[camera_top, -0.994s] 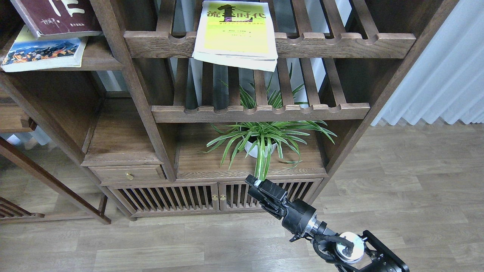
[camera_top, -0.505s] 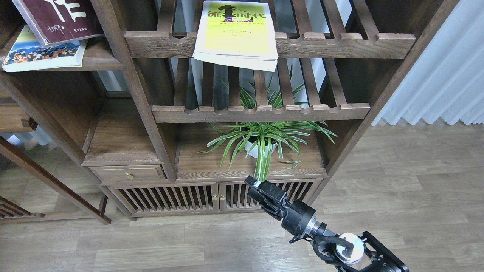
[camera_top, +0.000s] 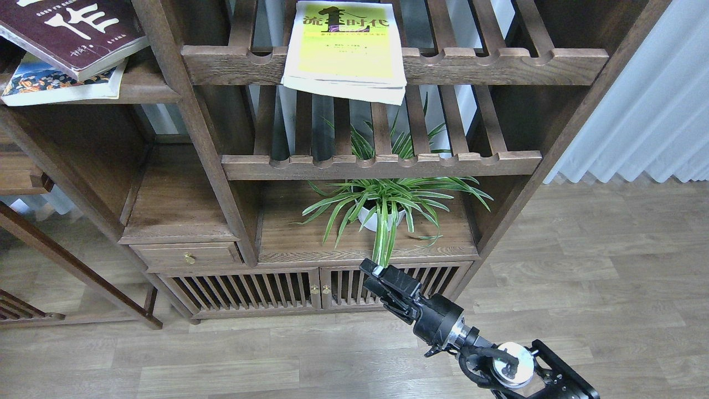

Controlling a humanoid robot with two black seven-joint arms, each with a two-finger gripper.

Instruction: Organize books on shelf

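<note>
The yellow-green book (camera_top: 344,50) lies flat on the upper slatted rack, its front edge overhanging the scalloped rail. At the top left, the thick maroon book (camera_top: 75,30) lies tilted on top of the smaller book with the blue illustration (camera_top: 61,82). Both are on the solid dark-brown shelf (camera_top: 149,91). Nothing holds the maroon book, and my left gripper is not in view. My right gripper (camera_top: 372,272) hangs low in front of the cabinet doors, far below the books. It holds nothing, and its dark fingers cannot be told apart.
A potted spider plant (camera_top: 382,208) stands on the cabinet top under the lower slatted rack (camera_top: 382,164). A thick upright post (camera_top: 188,111) divides the left bays from the racks. A small drawer (camera_top: 188,256) and slatted doors (camera_top: 277,291) sit below. White curtains (camera_top: 648,111) hang at the right.
The maroon book has turned and slid left over the illustrated book, covering more of it. My right arm has stayed where it was.
</note>
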